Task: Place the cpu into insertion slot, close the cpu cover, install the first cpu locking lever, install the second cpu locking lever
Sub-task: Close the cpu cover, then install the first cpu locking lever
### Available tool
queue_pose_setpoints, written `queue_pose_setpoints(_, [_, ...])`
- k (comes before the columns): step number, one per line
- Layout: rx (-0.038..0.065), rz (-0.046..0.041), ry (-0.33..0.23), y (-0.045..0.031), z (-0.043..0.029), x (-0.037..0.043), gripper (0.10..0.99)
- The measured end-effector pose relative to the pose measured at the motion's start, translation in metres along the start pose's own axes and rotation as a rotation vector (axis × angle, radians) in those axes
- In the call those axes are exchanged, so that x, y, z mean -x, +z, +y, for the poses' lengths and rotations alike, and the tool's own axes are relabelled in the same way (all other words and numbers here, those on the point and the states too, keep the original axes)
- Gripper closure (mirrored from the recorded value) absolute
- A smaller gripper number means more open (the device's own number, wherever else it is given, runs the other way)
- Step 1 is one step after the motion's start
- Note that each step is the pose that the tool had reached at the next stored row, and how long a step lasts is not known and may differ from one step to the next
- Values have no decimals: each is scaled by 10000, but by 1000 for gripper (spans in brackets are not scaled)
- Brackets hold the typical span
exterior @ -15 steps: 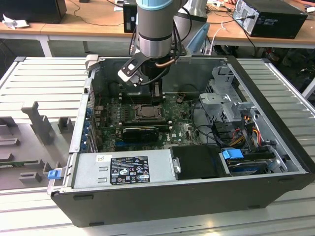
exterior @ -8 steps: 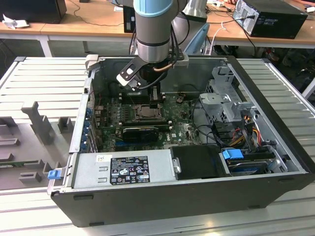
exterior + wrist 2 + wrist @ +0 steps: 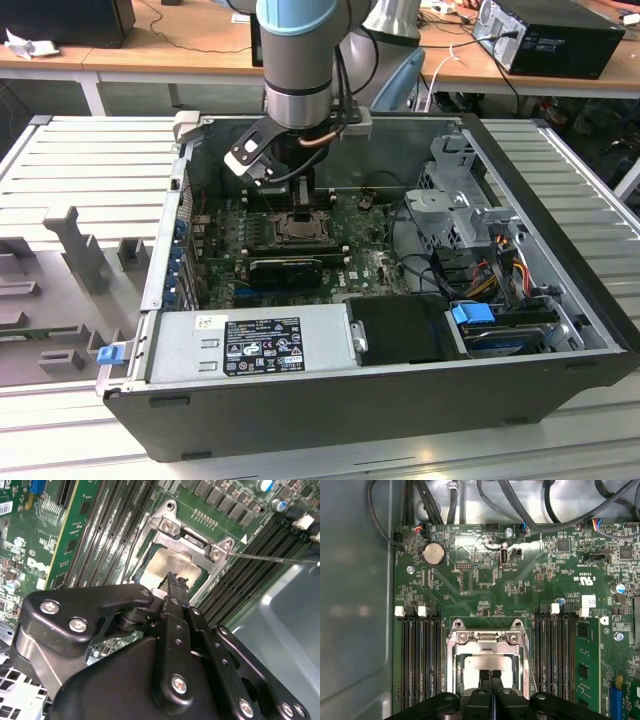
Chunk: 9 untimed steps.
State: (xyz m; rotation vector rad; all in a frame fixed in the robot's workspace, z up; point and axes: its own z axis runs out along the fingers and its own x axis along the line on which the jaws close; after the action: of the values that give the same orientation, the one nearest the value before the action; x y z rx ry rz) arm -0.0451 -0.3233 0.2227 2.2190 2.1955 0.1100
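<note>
Over cpu cover | gripper closed; cpu flat, face-up

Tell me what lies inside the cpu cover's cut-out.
The cut-out of the cpu cover shows the dull silver face of the cpu. The gripper hides part of it; the frame covers its edges.

We are hanging our gripper, fingers pressed together, directly over the cpu cover, and the way straight down is lying open. Memory slots are hemming the cover on both sides, and a thin locking lever is running just beside it. In the exterior view, the graphics card, drive cage, loose cables and power supply are crowding the computer case.
</note>
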Motion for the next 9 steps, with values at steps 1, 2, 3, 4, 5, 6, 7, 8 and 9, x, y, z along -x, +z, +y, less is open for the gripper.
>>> queue_pose_setpoints(1, [-1,0,-2,0,-1,0,980])
queue_pose_setpoints(2, [-1,-1,-2,-1,-4,0,980])
queue_pose_setpoints(3, [0,0,-3,-1,-5,0,980])
queue_pose_setpoints(4, [0,0,0,-1,-8,0,980])
queue_pose_setpoints(5, [0,0,-1,-1,-11,1,980])
queue_pose_setpoints(6, [0,0,-3,-1,-11,1,980])
queue_pose_setpoints(7, [0,0,-3,-1,-11,1,980])
queue_pose_setpoints(8, [0,0,-3,-2,-12,1,980])
queue_pose_setpoints(9, [-1,-1,-1,-14,-11,1,980])
